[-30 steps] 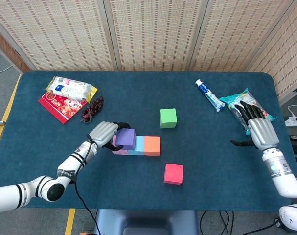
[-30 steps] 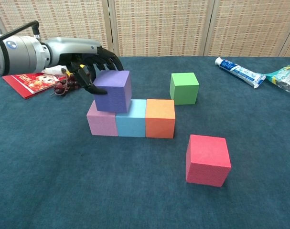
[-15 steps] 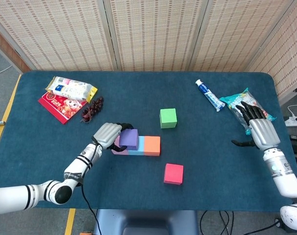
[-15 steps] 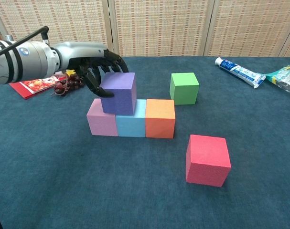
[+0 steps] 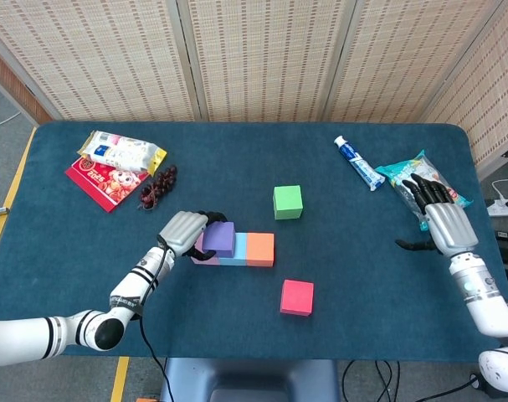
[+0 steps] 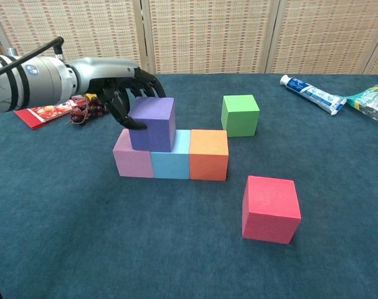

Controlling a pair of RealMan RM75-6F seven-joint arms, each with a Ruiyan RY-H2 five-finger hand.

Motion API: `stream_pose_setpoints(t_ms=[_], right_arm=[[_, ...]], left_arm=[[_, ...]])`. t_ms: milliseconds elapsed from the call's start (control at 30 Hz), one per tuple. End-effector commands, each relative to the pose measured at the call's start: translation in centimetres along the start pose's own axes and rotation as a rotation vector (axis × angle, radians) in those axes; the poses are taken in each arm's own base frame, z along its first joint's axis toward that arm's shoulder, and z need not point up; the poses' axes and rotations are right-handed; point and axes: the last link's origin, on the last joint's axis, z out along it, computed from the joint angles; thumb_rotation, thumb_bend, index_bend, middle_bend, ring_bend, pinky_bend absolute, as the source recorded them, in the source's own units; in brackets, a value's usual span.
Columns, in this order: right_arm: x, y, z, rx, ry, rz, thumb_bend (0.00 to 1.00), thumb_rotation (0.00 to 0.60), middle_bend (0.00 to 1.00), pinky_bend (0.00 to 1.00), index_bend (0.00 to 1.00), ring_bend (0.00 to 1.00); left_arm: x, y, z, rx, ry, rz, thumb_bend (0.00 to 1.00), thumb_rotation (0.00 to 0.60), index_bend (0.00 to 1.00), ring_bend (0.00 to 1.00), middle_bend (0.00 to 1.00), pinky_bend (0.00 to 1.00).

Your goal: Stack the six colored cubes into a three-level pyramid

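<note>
Three cubes form a row: pink [image 6: 132, 161], light blue [image 6: 170, 163] and orange [image 6: 208, 156] [image 5: 260, 249]. A purple cube [image 6: 153, 123] [image 5: 219, 238] sits on top, over the seam between pink and light blue. My left hand [image 6: 123, 94] [image 5: 184, 231] grips the purple cube from its left and back side. A green cube [image 6: 240, 114] [image 5: 287, 202] stands alone behind the row. The red cube [image 6: 271, 208] [image 5: 297, 297] lies in front to the right. My right hand [image 5: 438, 216] hovers at the table's right edge, fingers spread, holding nothing.
Snack packets [image 5: 118, 164] and a bunch of dark grapes [image 5: 157, 187] lie at the back left. A toothpaste tube [image 5: 358, 162] [image 6: 311, 93] and a teal packet [image 5: 413, 172] lie at the back right, near my right hand.
The left hand has shifted the purple cube slightly right and lowered it onto the pink and light blue cubes. The right hand has stayed put.
</note>
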Motion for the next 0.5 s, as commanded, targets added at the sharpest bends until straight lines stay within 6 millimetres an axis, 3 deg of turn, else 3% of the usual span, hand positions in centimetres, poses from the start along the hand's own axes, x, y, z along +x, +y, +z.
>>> stream_pose_setpoints(t_ms=[33, 500], right_arm=[[0.02, -0.01, 0.00, 0.001, 0.002, -0.001, 0.00, 0.600, 0.00, 0.00, 0.00, 0.00], [-0.05, 0.09, -0.04, -0.004, 0.000, -0.002, 0.00, 0.600, 0.00, 0.00, 0.00, 0.00]], left_arm=[[0.09, 0.04, -0.03, -0.001, 0.002, 0.001, 0.32, 0.600, 0.29, 0.27, 0.33, 0.38], [-0.22, -0.28, -0.16, 0.008, -0.005, -0.002, 0.32, 0.600, 0.29, 0.27, 0.33, 0.38]])
